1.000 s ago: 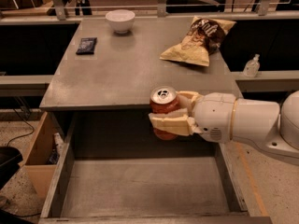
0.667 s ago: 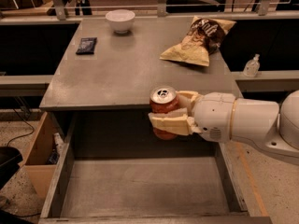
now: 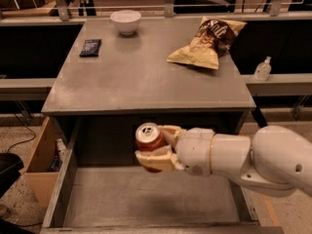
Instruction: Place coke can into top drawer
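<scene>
The coke can (image 3: 148,140) is red with a silver top and pull tab. My gripper (image 3: 156,149) is shut on it, with cream fingers (image 3: 155,160) around its body. The can is held upright over the back middle of the open top drawer (image 3: 146,199), below the cabinet's front edge. The drawer is a wide shallow grey tray with low side walls and nothing inside. My white arm (image 3: 243,160) reaches in from the right.
On the cabinet top (image 3: 146,82) lie a white bowl (image 3: 126,21), a dark packet (image 3: 90,48) and a chip bag (image 3: 209,43). A sanitiser bottle (image 3: 263,69) stands on the right ledge. A cardboard box (image 3: 41,165) sits left of the drawer.
The gripper with the can has moved down and to the left, from level with the cabinet's front edge to lower over the open drawer.
</scene>
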`<state>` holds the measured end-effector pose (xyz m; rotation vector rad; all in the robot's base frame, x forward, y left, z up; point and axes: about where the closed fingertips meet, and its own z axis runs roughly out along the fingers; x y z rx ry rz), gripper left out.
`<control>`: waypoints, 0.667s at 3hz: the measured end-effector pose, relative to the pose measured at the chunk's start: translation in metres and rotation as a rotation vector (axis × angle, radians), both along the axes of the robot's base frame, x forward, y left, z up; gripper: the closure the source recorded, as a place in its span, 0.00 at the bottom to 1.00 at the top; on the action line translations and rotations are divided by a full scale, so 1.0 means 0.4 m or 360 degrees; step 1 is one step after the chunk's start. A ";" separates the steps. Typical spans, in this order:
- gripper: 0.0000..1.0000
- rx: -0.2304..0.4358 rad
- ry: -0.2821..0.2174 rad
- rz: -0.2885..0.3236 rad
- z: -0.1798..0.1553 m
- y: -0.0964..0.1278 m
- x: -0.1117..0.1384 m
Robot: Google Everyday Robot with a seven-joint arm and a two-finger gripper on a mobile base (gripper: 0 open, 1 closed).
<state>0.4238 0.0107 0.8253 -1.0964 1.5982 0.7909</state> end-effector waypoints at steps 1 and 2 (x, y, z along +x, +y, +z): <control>1.00 0.0059 -0.0003 0.0185 -0.140 0.077 -0.031; 1.00 0.0130 0.0005 0.0323 -0.237 0.130 -0.030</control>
